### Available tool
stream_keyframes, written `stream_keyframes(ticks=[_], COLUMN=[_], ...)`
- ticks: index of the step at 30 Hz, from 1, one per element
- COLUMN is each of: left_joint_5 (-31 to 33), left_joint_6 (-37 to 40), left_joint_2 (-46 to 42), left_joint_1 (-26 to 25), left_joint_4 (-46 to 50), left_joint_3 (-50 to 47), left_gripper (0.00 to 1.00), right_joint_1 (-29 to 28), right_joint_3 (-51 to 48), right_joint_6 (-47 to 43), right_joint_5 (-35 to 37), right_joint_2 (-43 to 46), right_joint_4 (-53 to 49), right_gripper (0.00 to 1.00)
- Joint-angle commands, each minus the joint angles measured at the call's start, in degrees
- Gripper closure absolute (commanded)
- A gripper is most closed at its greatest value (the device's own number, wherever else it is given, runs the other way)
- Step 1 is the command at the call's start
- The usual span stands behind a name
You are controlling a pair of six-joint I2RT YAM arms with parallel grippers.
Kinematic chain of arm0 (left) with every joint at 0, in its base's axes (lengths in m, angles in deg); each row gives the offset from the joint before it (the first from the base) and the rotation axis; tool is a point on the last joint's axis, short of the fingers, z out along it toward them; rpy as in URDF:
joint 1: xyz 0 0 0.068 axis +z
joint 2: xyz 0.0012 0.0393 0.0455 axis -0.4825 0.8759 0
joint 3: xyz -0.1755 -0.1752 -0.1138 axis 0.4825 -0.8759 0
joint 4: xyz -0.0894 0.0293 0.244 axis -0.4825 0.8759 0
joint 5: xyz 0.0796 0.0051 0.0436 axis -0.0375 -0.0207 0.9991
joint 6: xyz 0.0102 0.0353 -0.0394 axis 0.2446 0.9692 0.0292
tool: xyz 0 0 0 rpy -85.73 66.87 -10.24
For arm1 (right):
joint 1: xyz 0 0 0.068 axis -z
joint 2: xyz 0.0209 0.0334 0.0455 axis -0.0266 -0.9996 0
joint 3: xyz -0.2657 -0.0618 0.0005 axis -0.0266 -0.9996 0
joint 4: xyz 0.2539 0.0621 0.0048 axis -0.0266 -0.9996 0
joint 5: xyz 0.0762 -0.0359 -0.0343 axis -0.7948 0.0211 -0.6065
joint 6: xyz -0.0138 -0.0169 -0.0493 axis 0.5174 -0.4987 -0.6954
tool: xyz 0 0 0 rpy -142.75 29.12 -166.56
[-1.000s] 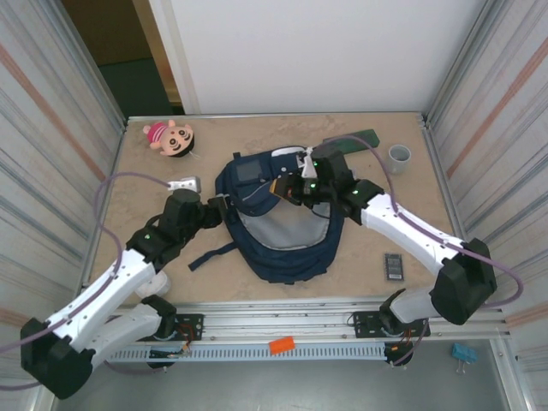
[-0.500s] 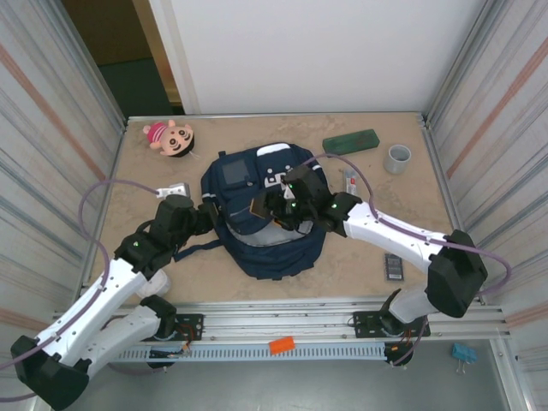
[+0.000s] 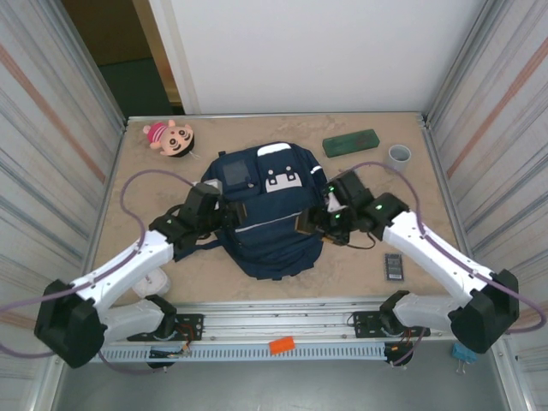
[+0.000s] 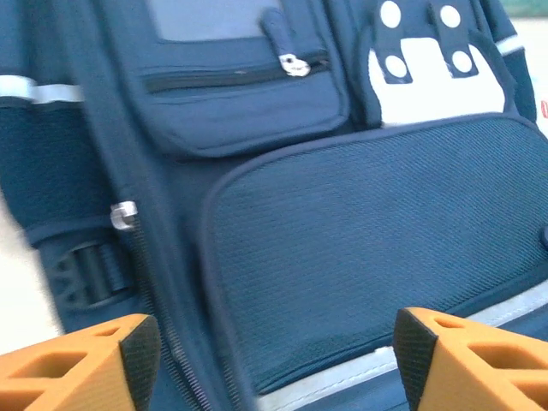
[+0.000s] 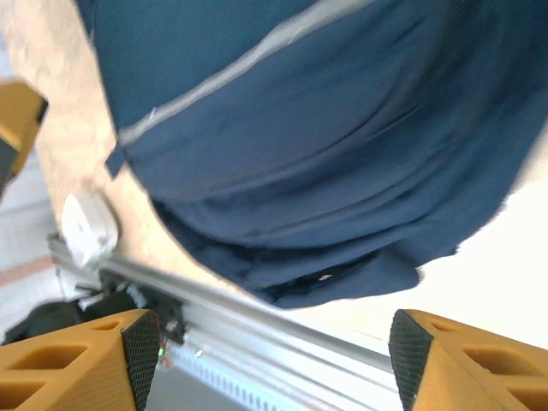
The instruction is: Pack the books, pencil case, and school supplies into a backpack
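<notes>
- The backpack (image 3: 265, 227) is lying flat on the table (image 3: 360, 282), front upward and looking shut. The green pencil case (image 3: 351, 141) is sitting well beyond the backpack's top right corner, and the dark calculator (image 3: 393, 265) is lying off its lower right side.
- The left gripper (image 4: 274, 360) is hovering over the backpack's left half, jaws spread wide, with only fabric below them.
- The right gripper (image 5: 270, 360) is hanging at the backpack's right edge, jaws likewise standing apart and gripping nothing.
- What is worrying me is that nothing is holding the mouth open. Anything carried over risks being pushed against a closed flap and sliding off the backpack.
- The backpack's bottom is resting close to the near rail, so a careless tug on loose cloth could drag it over that edge.
- The backpack is showing navy all over. A zip pocket (image 4: 248, 86) is sitting on its upper front, beside a white patch (image 4: 428, 86) crossed by navy tabs with pale snaps. A coarse woven panel is lying below them, with a pale reflective strip (image 5: 231, 73) crossing lower down.
- It is looking soft and slumped, creasing near its bottom, so I am expecting it to shift under a grip.
</notes>
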Motion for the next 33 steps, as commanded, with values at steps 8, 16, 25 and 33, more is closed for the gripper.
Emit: stream_keyframes(ticks=[8,16,25,33], left_joint_5=[-5.9,-7.3,-8.6,-11.8], left_joint_6=[7.3,9.7,11.5,12.3], left_joint_2=[14.7,16.4,16.6,20.1], left_joint_1=[-0.4,5.1,11.1,14.3], left_joint_4=[-4.6,-2.7,-2.0,-2.8], left_joint_3=[13.1,16.5,18.8,21.0], left_gripper=[0.24,0.24,0.24,0.24], right_joint_1=[21.1,27.6,28.3,29.1], right_joint_3=[11.5,25.6,34.1,43.0], right_joint_6=[-15.8,-14.9,-17.1,-18.1], right_joint_5=[5.7,8.2,7.1,-1.8], right_joint_2=[-12.4,-34.6,-50.4,-62.5], right_joint_4=[-1.3,7.9,25.5,36.2], right_gripper=[0.26,0.25,0.3,0.34])
